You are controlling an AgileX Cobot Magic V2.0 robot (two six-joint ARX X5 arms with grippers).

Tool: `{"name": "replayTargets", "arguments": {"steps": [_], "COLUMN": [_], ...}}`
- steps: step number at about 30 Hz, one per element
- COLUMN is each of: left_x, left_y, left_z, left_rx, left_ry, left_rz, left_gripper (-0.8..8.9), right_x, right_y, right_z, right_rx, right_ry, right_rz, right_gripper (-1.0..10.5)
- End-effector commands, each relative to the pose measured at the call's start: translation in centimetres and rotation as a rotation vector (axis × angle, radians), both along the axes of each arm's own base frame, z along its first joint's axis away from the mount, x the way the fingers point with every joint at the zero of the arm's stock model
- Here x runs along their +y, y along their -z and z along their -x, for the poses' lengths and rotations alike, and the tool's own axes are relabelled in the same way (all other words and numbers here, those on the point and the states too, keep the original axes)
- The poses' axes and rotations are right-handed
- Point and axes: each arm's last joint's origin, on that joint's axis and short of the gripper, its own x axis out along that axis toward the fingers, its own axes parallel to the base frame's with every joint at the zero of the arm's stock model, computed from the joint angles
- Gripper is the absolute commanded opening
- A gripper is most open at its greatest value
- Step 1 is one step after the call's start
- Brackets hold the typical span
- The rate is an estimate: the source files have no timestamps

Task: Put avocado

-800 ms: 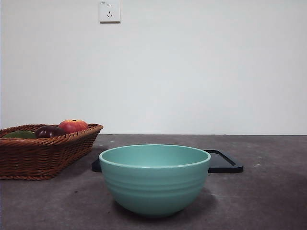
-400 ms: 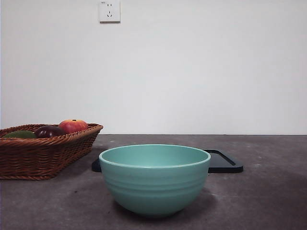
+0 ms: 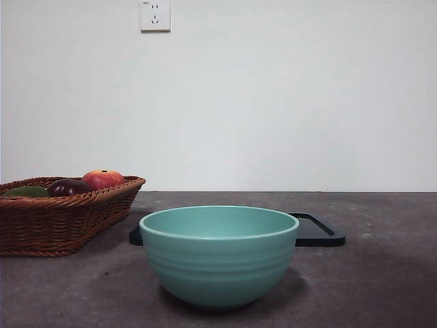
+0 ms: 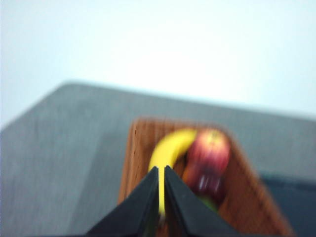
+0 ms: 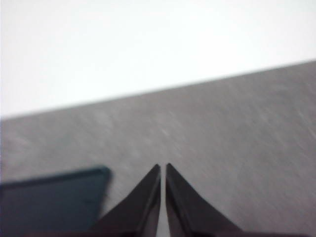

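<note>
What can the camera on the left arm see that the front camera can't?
Only the left wrist view shows a yellow banana in the basket and the left gripper, its jaws nearly together and holding nothing. Only the front view shows the teal bowl, the wall socket and the avocado clearly. Both show the wicker basket with the red apple and a dark purple fruit in it.

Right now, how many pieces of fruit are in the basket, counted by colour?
Yellow: 1, the banana
Red: 1, the apple
Dark purple: 1, the round fruit
Green: 1, the avocado
Total: 4 pieces of fruit in the basket
</note>
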Motion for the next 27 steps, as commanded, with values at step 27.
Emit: {"name": "replayTargets", "arguments": {"steps": [27], "left_x": [-2.1], "left_y": [-12.9], "left_z": [-7.0], "left_rx": [0.482], "left_ry": [0.640], "left_rz": [0.145], "left_gripper": [0.18], "right_x": [4.2], "right_y": [-11.9], "right_z": [-5.6], "right_rx": [0.411], "right_ry": [-0.650], "right_rz": [0.007], "right_gripper": [0.1]}}
